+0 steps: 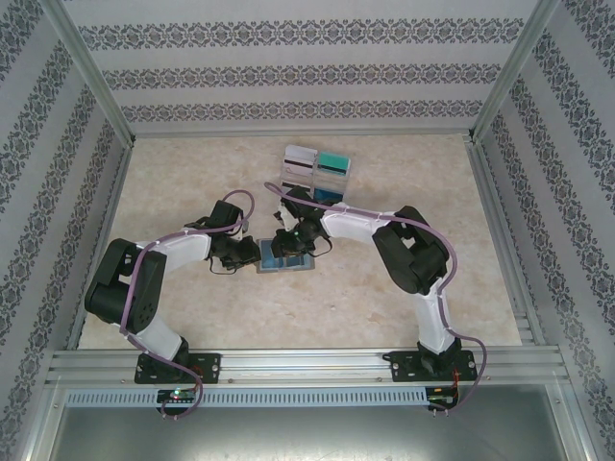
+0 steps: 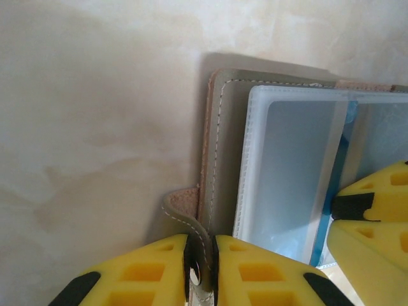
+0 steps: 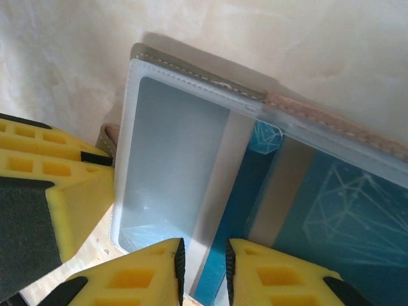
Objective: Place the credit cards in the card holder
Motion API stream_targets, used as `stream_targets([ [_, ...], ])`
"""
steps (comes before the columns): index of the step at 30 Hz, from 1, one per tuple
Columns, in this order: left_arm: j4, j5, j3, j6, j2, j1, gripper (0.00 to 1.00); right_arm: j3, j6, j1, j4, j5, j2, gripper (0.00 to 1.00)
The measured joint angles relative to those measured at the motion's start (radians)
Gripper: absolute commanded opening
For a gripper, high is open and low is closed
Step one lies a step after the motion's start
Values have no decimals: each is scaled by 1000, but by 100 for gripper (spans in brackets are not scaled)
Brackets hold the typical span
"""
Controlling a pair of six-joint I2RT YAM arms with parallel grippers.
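Two white robot arms meet over one flat grey-brown stitched card holder, which lies opened on the mottled beige table, midway between the two arm bases and farther out. To the holder's left, the left arm reaches in, and the yellow-fingered left gripper sits at the holder's left edge. Its two jaws are pressed together on the holder's small rounded snap tab. Inside the holder lies one clear plastic sleeve with a pale blue-grey panel behind it. Under the sleeve's right part lies one blue plastic card with a pale stripe and thin white line art. The right gripper stands over the holder's near edge with its two yellow jaws partly open. The thin edge of the blue card runs between them. The right arm bends away to the holder's right. Beyond the holder, just past both grippers, stands one clear rack holding white-grey, teal and blue cards; their number cannot be counted.
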Motion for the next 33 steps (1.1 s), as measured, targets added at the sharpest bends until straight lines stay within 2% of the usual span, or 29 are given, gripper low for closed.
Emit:
stream_targets([
  [12, -2, 0, 0, -9, -3, 0, 20, 1, 2, 0, 10, -27, -6, 27],
  [17, -53, -15, 2, 1, -47, -11, 38, -71, 2, -50, 13, -45, -118, 29],
  [19, -90, -25, 13, 10, -75, -13, 43, -108, 3, -83, 14, -51, -175, 30],
  [24, -153, -41, 87, 18, -124, -13, 42, -196, 4, -152, 21, -58, -258, 34],
  [28, -161, -37, 140, 18, -119, -21, 40, -246, 17, -157, 37, -78, -248, 35],
  [33, -163, -29, 192, 17, -55, -82, 35, -258, 27, -156, 55, -95, -211, 35],
])
